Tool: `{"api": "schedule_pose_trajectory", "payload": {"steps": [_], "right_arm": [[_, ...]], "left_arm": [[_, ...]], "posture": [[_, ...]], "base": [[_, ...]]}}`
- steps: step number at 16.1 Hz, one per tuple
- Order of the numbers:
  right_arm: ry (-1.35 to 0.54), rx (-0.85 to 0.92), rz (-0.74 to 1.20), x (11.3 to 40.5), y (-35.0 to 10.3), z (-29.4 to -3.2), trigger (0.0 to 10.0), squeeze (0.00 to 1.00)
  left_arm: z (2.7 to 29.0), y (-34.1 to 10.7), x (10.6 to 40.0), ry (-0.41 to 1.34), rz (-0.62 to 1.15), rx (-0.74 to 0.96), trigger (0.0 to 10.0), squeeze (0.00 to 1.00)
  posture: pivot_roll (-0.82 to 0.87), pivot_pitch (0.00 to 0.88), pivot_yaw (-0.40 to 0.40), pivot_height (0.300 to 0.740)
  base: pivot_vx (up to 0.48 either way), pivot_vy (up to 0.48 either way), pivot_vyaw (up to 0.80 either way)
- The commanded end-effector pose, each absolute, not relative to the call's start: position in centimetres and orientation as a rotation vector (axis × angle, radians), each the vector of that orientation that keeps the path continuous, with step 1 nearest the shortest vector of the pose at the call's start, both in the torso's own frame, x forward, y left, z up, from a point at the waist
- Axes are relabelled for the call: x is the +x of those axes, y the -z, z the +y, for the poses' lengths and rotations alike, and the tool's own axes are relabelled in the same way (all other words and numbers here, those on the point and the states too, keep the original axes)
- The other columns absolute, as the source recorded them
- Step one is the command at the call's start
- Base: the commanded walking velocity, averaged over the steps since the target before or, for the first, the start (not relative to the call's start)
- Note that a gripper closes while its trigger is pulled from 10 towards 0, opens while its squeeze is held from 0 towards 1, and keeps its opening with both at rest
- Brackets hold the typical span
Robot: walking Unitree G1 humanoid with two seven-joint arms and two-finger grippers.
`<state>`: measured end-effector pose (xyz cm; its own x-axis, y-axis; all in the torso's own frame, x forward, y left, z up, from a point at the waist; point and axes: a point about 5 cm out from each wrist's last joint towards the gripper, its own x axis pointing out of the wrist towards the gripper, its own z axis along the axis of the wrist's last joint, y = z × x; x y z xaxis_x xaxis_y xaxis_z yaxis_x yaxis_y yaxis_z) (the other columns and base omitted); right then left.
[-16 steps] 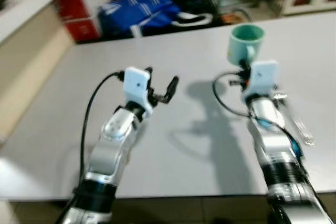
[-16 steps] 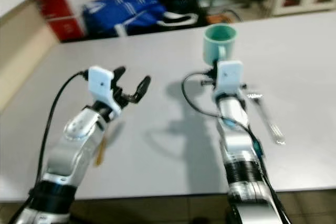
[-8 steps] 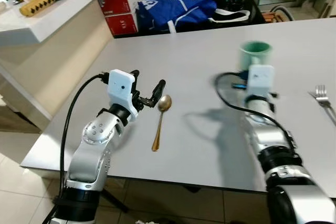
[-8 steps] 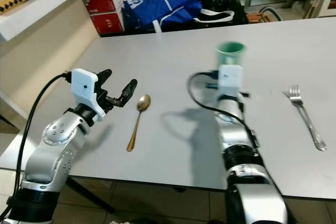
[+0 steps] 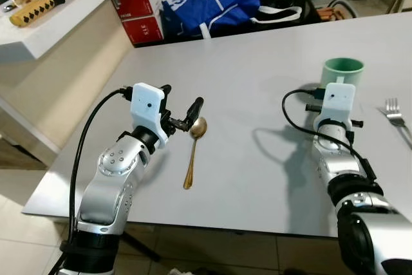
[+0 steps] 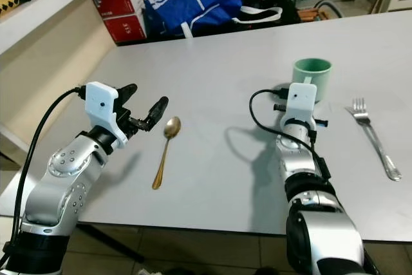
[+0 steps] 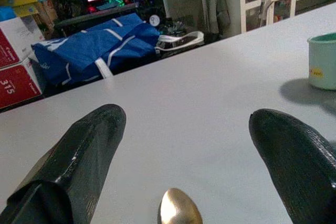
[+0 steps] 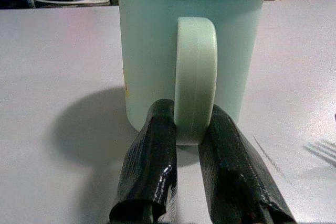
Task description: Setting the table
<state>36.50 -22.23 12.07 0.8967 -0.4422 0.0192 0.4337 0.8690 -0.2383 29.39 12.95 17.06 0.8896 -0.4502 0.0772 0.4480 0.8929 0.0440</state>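
A pale green mug (image 5: 343, 71) stands upright on the grey table (image 5: 257, 159), right of centre. My right gripper (image 8: 190, 121) is shut on its handle, one black finger on each side. A gold spoon (image 5: 192, 154) lies on the table to the left, its bowl pointing away from me. My left gripper (image 5: 182, 97) hovers open just left of the spoon's bowl (image 7: 179, 209), with nothing between its fingers. A silver fork (image 6: 374, 138) lies to the right of the mug.
Beyond the table's far edge are a blue bag (image 5: 215, 3) and red and white boxes (image 5: 141, 9). A white counter (image 5: 58, 14) with a beige wall below it runs along the left. The table's near edge (image 5: 212, 227) is close to me.
The camera view has shifted. My right gripper has moved the mug to the right, closer to the fork. The left gripper stays open beside the spoon.
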Motion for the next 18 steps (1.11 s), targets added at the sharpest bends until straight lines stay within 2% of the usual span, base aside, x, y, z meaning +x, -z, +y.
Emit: {"api": "schedule_pose_trajectory", "payload": {"steps": [1, 5, 6, 7, 14, 17, 18], "right_arm": [[0.448, -0.246, 0.026, 36.8, -12.2, -21.5, 10.0, 0.00], [0.454, -0.196, 0.130, 36.1, -10.1, -21.5, 10.0, 0.00], [0.458, -0.172, 0.156, 35.9, -9.6, -21.5, 10.0, 0.61], [0.462, -0.169, 0.166, 35.8, -9.4, -21.6, 10.0, 1.00], [0.475, -0.146, 0.181, 35.7, -9.2, -21.8, 10.0, 1.00], [0.440, -0.155, 0.058, 36.7, -11.4, -21.1, 10.0, 1.00], [0.425, -0.166, 0.002, 36.9, -12.2, -20.7, 10.0, 0.88]], "left_arm": [[13.8, -17.3, 29.3, 0.453, -0.082, 0.036, 10.0, 0.00], [14.2, -17.4, 29.1, 0.452, -0.077, 0.046, 10.0, 0.00], [14.1, -17.4, 29.1, 0.450, -0.075, 0.046, 10.0, 0.00], [14.1, -17.4, 29.1, 0.450, -0.075, 0.047, 10.0, 0.00], [14.0, -17.6, 29.2, 0.448, -0.081, 0.034, 10.0, 0.00], [13.7, -17.7, 29.5, 0.441, -0.093, 0.010, 10.0, 0.00], [13.5, -17.7, 29.7, 0.440, -0.097, 0.007, 10.0, 0.00]], "posture": [[-0.10, 0.000, 0.272, 0.731], [-0.09, 0.000, 0.279, 0.731], [-0.08, 0.000, 0.277, 0.731], [-0.08, 0.000, 0.277, 0.731], [-0.09, 0.000, 0.262, 0.731], [-0.11, 0.000, 0.235, 0.731], [-0.11, 0.000, 0.221, 0.731]], "base": [[0.000, 0.000, 0.00], [0.000, 0.000, 0.00], [0.000, 0.000, 0.00], [0.000, 0.000, 0.00], [0.000, 0.000, 0.00], [0.000, 0.000, 0.00], [0.000, 0.000, 0.00]]}}
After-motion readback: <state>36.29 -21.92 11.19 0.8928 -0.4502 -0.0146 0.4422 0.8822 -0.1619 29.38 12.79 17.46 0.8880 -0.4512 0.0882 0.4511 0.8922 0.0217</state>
